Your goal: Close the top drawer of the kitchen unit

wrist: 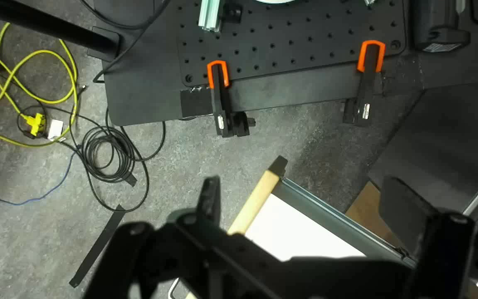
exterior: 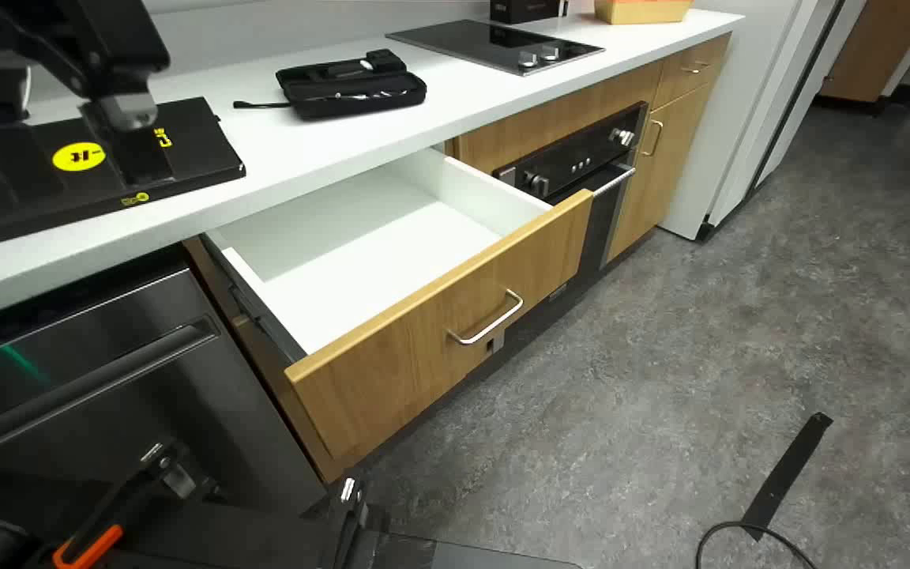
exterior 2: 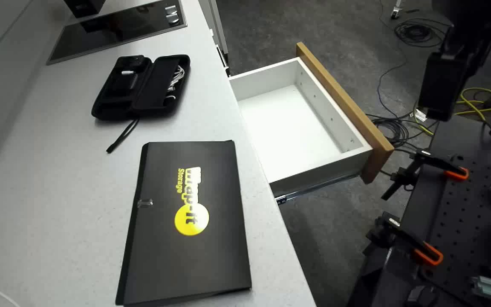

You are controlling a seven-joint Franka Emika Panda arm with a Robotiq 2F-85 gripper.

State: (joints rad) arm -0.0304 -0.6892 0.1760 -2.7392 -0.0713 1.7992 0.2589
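Note:
The top drawer [exterior: 400, 375] of the kitchen unit [exterior: 558, 99] is pulled well out. It has a light oak front, a silver bar handle [exterior: 488, 322] and an empty white interior. It also shows in an exterior view [exterior 2: 343, 102] and in the wrist view [wrist: 255, 201]. My gripper [wrist: 305, 195] is open, with its fingers wide apart and nothing between them. In the wrist view the drawer's corner lies beyond and between the fingers. The gripper [exterior 2: 439, 94] hangs at the upper right, apart from the drawer front, in an exterior view. The gripper body hides part of the drawer in the wrist view.
A black box [exterior 2: 186, 251] and an open black case [exterior 2: 141, 87] lie on the white countertop [exterior 2: 70, 183]. A black oven [exterior: 573, 170] stands beside the drawer. A black table with orange-tipped clamps [wrist: 218, 89] faces the drawer. Cables [wrist: 110, 153] lie on the floor.

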